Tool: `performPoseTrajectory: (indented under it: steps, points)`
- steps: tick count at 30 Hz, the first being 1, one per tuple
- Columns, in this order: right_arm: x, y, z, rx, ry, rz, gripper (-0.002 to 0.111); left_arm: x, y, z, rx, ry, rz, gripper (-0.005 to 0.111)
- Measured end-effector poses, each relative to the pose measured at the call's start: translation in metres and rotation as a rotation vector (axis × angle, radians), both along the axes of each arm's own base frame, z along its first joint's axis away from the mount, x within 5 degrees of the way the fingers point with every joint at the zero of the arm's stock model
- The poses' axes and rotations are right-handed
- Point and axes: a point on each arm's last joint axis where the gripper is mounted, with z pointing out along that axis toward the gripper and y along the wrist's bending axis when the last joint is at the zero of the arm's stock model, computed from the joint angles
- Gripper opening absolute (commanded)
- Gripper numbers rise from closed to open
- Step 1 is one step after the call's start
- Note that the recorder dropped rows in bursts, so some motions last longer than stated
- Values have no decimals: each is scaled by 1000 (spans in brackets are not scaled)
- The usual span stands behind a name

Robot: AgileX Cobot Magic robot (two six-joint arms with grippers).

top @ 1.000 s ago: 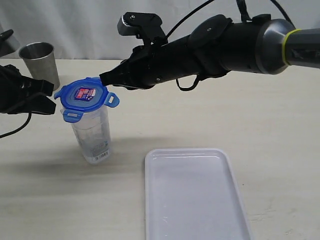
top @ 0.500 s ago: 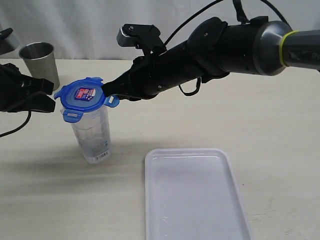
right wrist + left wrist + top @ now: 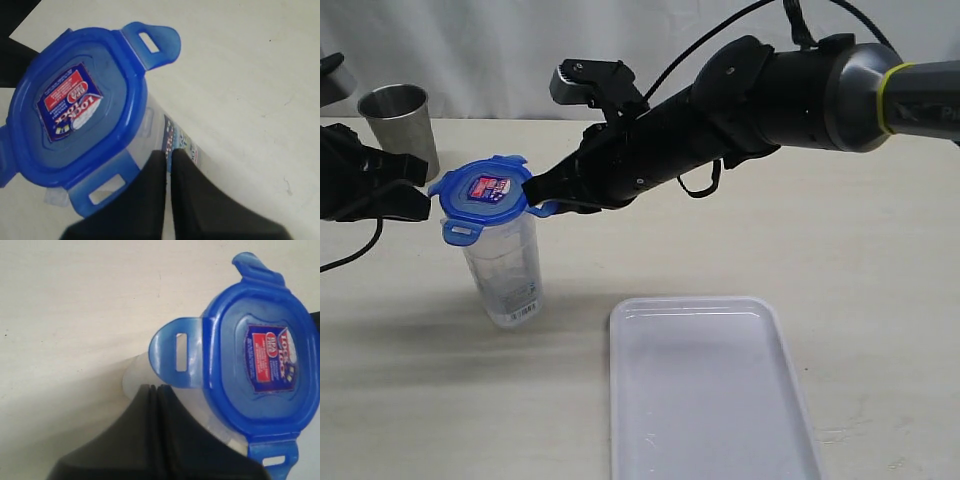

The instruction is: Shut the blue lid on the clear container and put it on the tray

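The clear container stands upright on the table at the left, with the blue lid lying on its rim and its flaps sticking out. My right gripper is shut, its tip at the lid's right flap. My left gripper is also shut, just left of the lid. In the left wrist view, the lid and one flap lie past the closed tip. The right wrist view shows the lid and the container's label beyond the closed tip. The white tray lies empty at the front, right of the container.
A grey steel cup stands at the back left, behind my left gripper. The right arm stretches across the middle of the table from the right. A white backdrop closes off the far edge.
The right gripper has come down until its tip meets the lid's right flap. The container, lid and left gripper have stayed put.
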Motion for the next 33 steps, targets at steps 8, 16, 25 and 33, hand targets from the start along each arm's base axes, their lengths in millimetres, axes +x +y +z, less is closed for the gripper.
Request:
performPoseTrajectory:
  steps: [8,16,25,33]
  points:
    - [-4,0,-1,-9,30,34,4,2,1,0,7,-19,17,2]
    - [-9,1,-3,-16,70,75,4,3,2,1,13,-32,29,2]
    - [-13,1,-3,-20,99,104,4,6,3,1,21,-54,48,2]
    - [-12,-1,-5,-56,75,116,4,6,3,1,21,-55,44,2]
